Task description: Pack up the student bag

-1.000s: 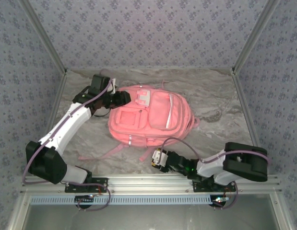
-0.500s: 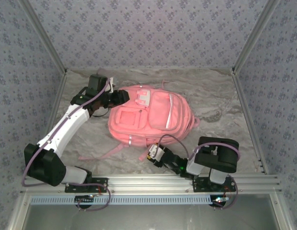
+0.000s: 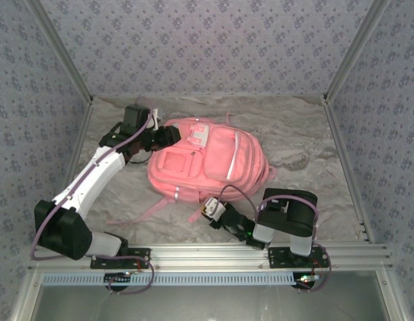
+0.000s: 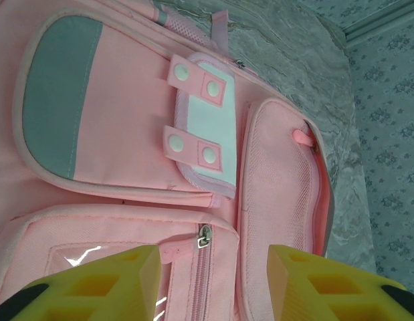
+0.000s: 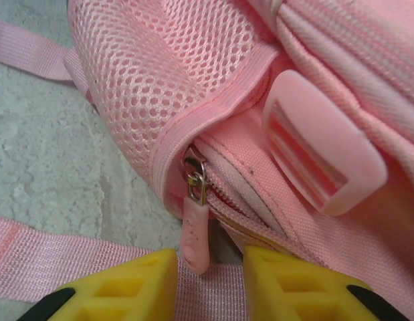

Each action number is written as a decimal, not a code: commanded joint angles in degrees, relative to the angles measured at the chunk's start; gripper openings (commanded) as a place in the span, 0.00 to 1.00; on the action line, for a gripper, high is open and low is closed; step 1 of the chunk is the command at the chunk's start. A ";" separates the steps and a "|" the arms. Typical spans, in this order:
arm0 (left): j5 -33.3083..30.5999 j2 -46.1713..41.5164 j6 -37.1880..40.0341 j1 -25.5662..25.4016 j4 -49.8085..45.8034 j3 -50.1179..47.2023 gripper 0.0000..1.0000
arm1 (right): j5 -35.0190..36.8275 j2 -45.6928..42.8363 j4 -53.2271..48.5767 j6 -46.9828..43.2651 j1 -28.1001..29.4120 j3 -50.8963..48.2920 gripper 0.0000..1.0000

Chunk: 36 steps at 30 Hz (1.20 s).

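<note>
Marbled bench [image 3: 307, 147] | student bag [image 3: 207, 160] flat mid-bench | left pincer [image 4: 213, 274] spread above front pocket [image 4: 73, 231]; right pincer [image 5: 210, 281] spread astride zip pull [image 5: 194, 231] | centre the pull, close fully before you tug along the zip

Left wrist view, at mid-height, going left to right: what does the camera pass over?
On the backpack: grey panel → white snap patch → mesh pocket; then marble table → patterned wall.
</note>
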 commanded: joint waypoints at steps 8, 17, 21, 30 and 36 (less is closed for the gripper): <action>0.87 -1.21 -0.84 0.58 1.69 -0.98 0.45 | -1.37 0.40 3.63 7.11 -0.78 2.71 0.22; 0.62 -1.16 -1.34 0.58 2.26 -1.75 0.45 | -0.03 3.10 4.24 5.60 2.44 4.05 0.26; -4.78 -2.31 -2.99 0.58 -1.56 -2.25 0.47 | 2.46 3.08 4.16 4.39 2.87 3.97 0.26; -12.41 -9.16 -15.04 7.10 -2.90 -13.44 0.52 | 7.22 6.33 2.95 5.72 1.92 7.87 0.27; -10.64 -11.24 -16.92 7.35 -1.64 -16.35 0.52 | 7.24 7.40 2.13 5.72 1.26 9.07 0.14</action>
